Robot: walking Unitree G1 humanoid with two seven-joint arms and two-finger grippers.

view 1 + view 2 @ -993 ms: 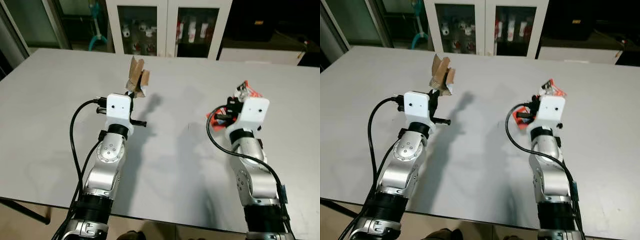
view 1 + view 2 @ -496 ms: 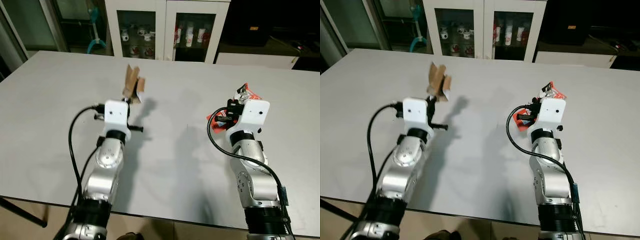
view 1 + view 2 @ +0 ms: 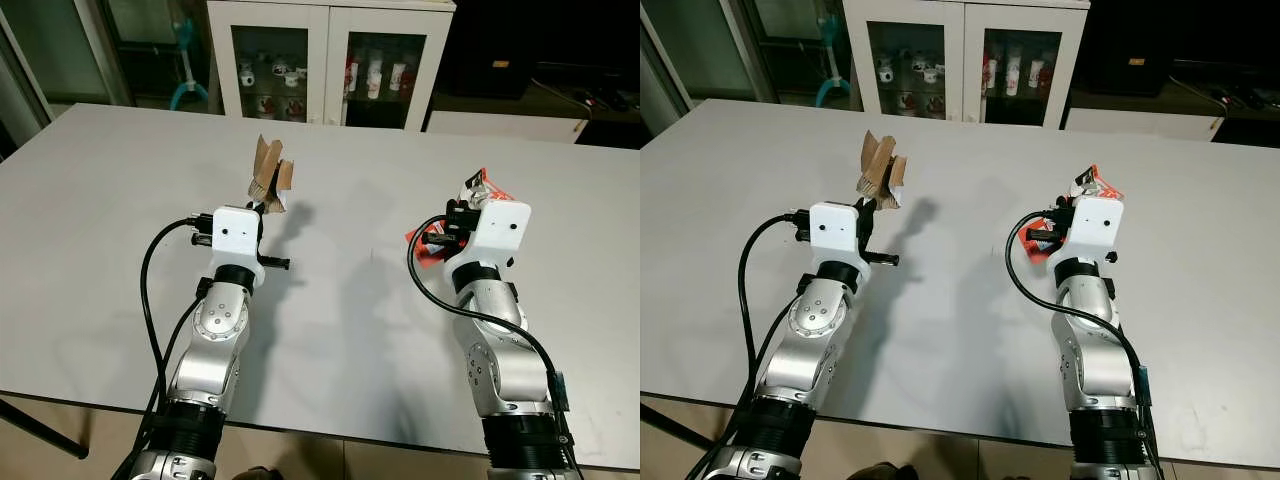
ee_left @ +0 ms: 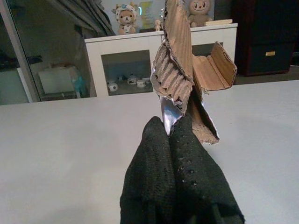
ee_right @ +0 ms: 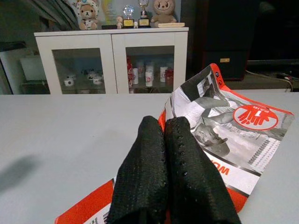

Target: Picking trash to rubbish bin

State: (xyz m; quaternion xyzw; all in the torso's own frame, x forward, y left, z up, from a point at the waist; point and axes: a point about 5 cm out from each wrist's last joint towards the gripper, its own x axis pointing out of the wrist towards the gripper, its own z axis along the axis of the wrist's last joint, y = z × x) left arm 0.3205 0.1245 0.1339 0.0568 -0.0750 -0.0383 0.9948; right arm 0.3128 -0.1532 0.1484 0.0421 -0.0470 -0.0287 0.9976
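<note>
Both arms are up over the white table, each with a catch: the left gripper is pinched tight on the crumpled cardboard scrap, held aloft, and the right gripper is clamped on the red-and-white wrapper, also lifted. The cardboard looks light and stiff but crushable; the wrapper looks thin, floppy and probably slick, so a hold deep on a fold seems safest.

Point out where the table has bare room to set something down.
The white table is bare nearly everywhere: the wide strip between the two arms, and the far stretch toward the cabinet. Taken up: the left gripper with its cardboard scrap, and the right gripper with its red wrapper.
</note>
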